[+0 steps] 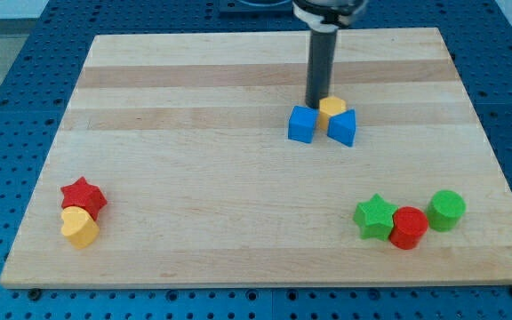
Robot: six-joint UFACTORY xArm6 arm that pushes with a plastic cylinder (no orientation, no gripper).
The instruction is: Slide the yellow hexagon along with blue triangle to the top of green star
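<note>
The yellow hexagon (332,108) sits near the board's upper middle, wedged between a blue cube (302,124) on its left and the blue triangle (343,127) on its lower right; all three touch or nearly touch. My tip (316,104) is just left of the hexagon's top edge, right behind the blue cube, touching or almost touching the hexagon. The green star (375,216) lies at the view's lower right, well below the group.
A red cylinder (408,228) touches the green star's right side, with a green cylinder (446,210) beside it. A red star (84,196) and a yellow heart (80,228) sit together at the lower left. The wooden board (194,133) rests on a blue pegboard table.
</note>
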